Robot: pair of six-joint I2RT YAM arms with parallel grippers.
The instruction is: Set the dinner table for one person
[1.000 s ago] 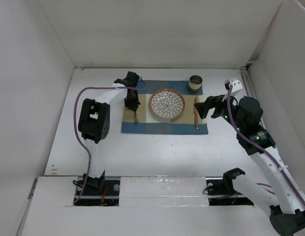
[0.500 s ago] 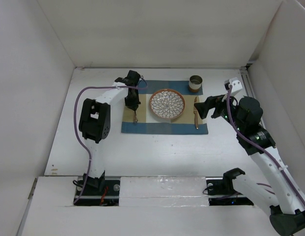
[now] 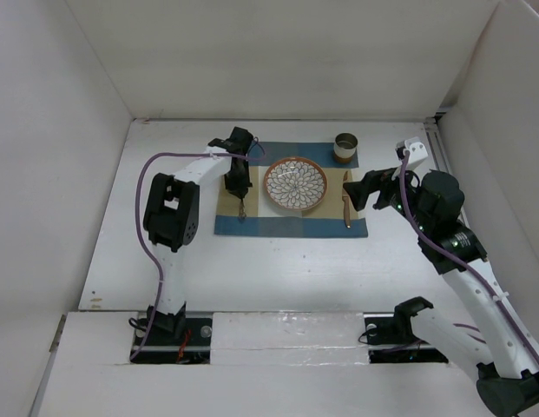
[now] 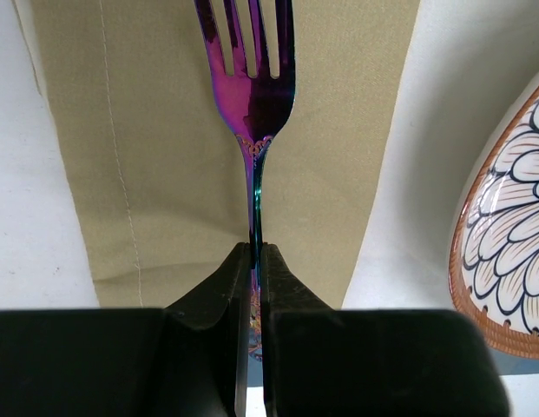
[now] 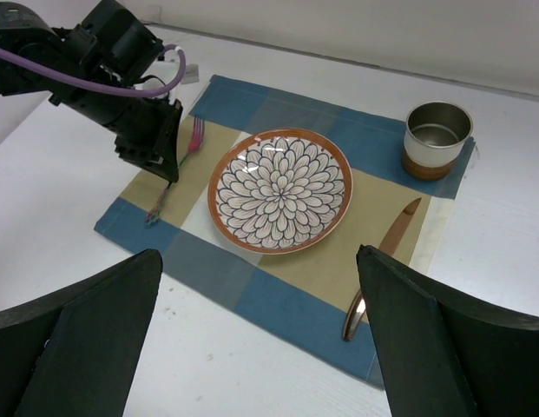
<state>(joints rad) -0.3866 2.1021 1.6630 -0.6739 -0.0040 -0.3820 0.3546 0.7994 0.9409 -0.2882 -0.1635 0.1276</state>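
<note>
Pinching the iridescent fork [image 4: 254, 95] by its handle, your left gripper [image 4: 254, 252] is clamped tight over a beige band of the checked placemat [image 3: 286, 224], just left of the flower-patterned plate [image 3: 295, 183]. Your right gripper [image 3: 358, 188] hangs empty with its jaws spread wide by the placemat's right edge, near the copper-coloured knife [image 3: 345, 201] lying right of the plate. A metal cup [image 3: 345, 145] stands on the placemat's far right corner. The placemat lies toward the back of the white surface [image 3: 278, 269], walled in white.
</note>
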